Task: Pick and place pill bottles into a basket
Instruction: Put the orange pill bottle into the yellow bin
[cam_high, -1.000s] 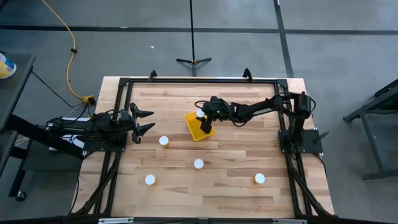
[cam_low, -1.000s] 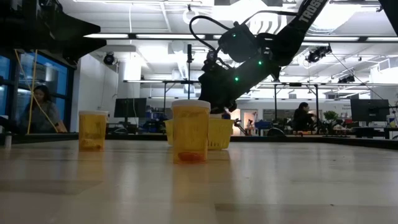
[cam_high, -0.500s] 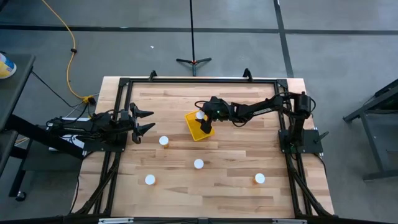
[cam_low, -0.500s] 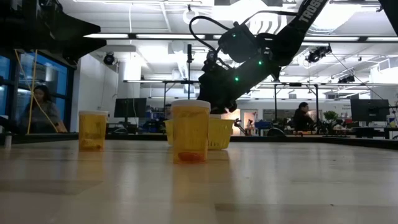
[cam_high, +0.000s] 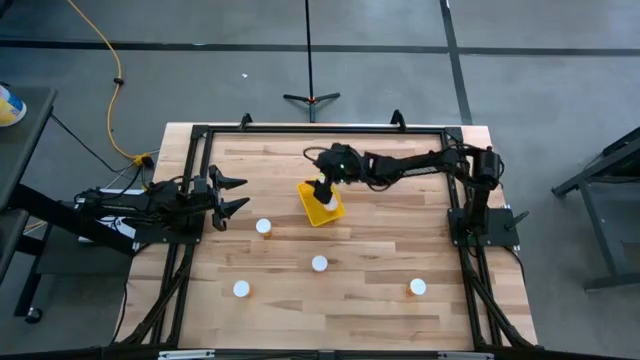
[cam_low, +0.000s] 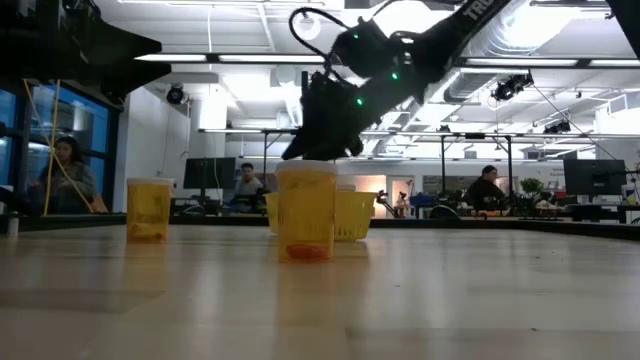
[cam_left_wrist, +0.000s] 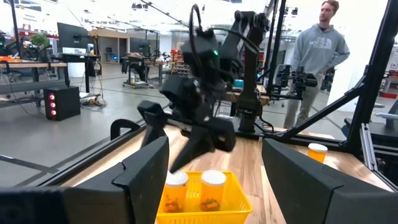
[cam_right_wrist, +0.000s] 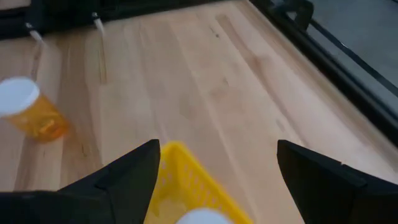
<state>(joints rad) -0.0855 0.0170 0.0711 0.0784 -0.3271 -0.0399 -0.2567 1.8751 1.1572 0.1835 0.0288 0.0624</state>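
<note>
Basket (cam_high: 322, 202) sits tilted on the middle of my table (cam_high: 380, 250), bright yellow, with two white-capped bottles (cam_left_wrist: 213, 188) standing side by side inside it, as the left wrist view shows. Four more pill bottles stand apart on the wood: one (cam_high: 263, 226) toward the left arm, one (cam_high: 319, 263) nearer the middle, one (cam_high: 241, 289) toward the front left, one (cam_high: 417, 287) toward the front right. In the low view one bottle (cam_low: 306, 211) stands right in front of the basket and hides most of it.

My right gripper (cam_high: 322, 184) hangs over the basket's far end, arm stretched across from the right side, fingers spread and holding nothing. My left gripper (cam_high: 233, 195) waits at the left edge, fingers parted too, well clear of the bottles.

From above, the arm covers part of the basket's contents.
</note>
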